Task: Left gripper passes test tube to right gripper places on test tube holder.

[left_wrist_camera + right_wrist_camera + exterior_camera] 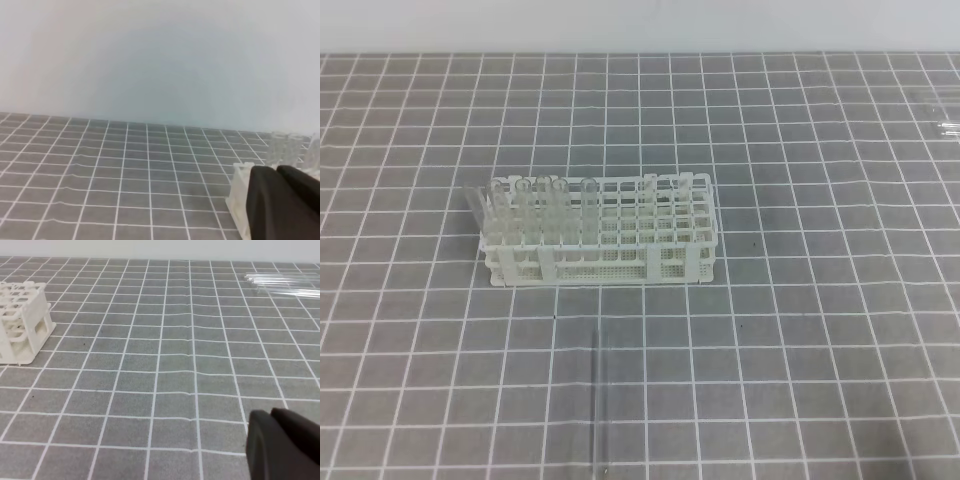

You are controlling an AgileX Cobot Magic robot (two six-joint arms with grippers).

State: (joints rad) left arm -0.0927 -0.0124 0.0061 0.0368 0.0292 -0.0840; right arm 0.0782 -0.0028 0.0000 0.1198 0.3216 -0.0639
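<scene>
Right gripper (280, 445) fingers together, holding nothing | left gripper (282, 200) same, beside test tube holder (620, 235) | test tube (597, 400) lies on mat (820, 300)

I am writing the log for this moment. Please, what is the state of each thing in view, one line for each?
test tube holder: upright on the mat, tubes standing in its left holes, right holes empty.
test tube: lying flat in front of the holder, not gripped.
spare tubes: lying flat, far right.
left gripper: beside the holder, jaws unclear.
right gripper: above bare mat, jaws unclear.
</scene>
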